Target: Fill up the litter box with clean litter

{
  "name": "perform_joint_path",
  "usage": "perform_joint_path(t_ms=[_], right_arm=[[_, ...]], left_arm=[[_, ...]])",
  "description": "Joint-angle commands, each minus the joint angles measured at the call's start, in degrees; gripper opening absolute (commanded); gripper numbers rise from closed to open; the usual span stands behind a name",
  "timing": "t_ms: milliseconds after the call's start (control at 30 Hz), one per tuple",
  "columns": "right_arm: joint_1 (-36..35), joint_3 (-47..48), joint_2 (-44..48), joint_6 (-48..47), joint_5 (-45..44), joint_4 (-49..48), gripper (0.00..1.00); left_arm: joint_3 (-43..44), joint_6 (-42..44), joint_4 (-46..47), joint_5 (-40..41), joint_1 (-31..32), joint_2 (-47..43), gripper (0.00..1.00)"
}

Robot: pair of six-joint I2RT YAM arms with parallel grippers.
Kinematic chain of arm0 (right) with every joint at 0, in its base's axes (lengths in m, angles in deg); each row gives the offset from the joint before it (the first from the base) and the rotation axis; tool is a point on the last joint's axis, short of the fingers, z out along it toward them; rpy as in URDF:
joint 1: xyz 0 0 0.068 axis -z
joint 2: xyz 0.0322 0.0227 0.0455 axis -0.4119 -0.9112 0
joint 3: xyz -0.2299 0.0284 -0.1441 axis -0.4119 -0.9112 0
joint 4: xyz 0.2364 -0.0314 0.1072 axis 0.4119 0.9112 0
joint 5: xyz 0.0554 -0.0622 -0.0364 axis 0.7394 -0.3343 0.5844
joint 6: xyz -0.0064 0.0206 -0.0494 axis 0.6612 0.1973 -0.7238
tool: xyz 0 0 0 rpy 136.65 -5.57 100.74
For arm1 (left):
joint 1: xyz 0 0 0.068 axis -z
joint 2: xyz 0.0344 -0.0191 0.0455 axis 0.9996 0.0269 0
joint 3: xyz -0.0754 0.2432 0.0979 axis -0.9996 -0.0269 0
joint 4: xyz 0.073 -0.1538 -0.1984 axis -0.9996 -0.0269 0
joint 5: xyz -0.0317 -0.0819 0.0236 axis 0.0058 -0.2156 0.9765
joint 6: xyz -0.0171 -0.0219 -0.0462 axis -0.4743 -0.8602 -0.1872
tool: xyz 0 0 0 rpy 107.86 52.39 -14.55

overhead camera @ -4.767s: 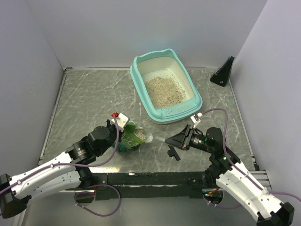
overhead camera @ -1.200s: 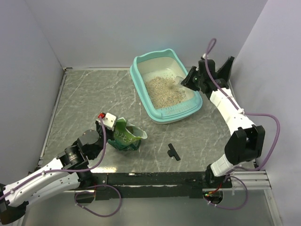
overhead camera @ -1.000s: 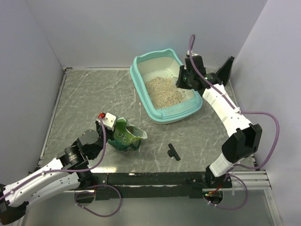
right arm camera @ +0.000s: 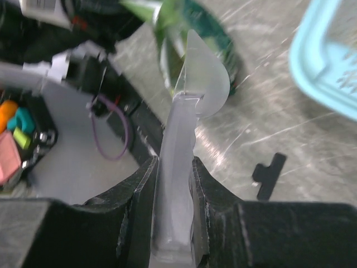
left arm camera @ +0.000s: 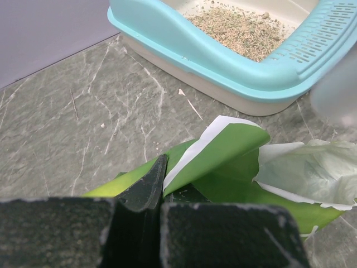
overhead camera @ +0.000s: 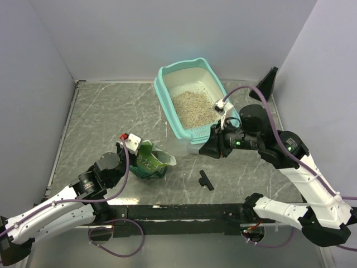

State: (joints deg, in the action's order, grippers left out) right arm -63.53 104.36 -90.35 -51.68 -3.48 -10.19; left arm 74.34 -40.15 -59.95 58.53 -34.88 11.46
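1 litter box [overhead camera: 163,94] holding litter [overhead camera: 192,109]; left fingers [left arm camera: 139,209] clamped on 1 green bag [overhead camera: 148,162]; right fingers [right arm camera: 173,190] gripping 1 scoop [right arm camera: 202,78].

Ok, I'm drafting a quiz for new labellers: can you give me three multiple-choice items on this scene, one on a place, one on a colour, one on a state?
1. The small black piece lies:
A) in the litter box
B) on the table, right of the green bag
C) on the scoop

2. The litter box rim is:
A) teal
B) red
C) black

3. The right end effector is:
A) open and empty
B) shut on the scoop
C) shut on the green bag

Answers:
1 B, it rests on bare tabletop.
2 A, the top view shows a teal rim around a cream pan.
3 B, the right wrist view shows its fingers clamping the translucent handle.
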Motion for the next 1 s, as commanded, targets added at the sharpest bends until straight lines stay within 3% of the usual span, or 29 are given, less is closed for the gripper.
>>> perform_joint_path(t_ms=[0,267,600,967], right_arm=[[-4.2,-2.2,2.1,2.3,-0.8,-1.1,0.0],[-9.7,-5.7,2.0,5.3,-5.8,-3.2,0.0],[-10.6,-10.3,-1.4,9.6,-8.2,-11.8,0.0],[-10.5,-3.9,-15.9,14.5,-2.1,-13.4,0.0]], left_arm=[[1.9,-0.3,-0.1,0.3,-0.3,-0.5,0.01],[1.9,-0.3,0.0,-0.2,-0.3,-0.8,0.01],[2.4,-0.4,-0.7,-4.7,-0.3,-1.9,0.01],[4.5,-1.7,-3.5,-10.1,-0.2,1.3,0.01]])
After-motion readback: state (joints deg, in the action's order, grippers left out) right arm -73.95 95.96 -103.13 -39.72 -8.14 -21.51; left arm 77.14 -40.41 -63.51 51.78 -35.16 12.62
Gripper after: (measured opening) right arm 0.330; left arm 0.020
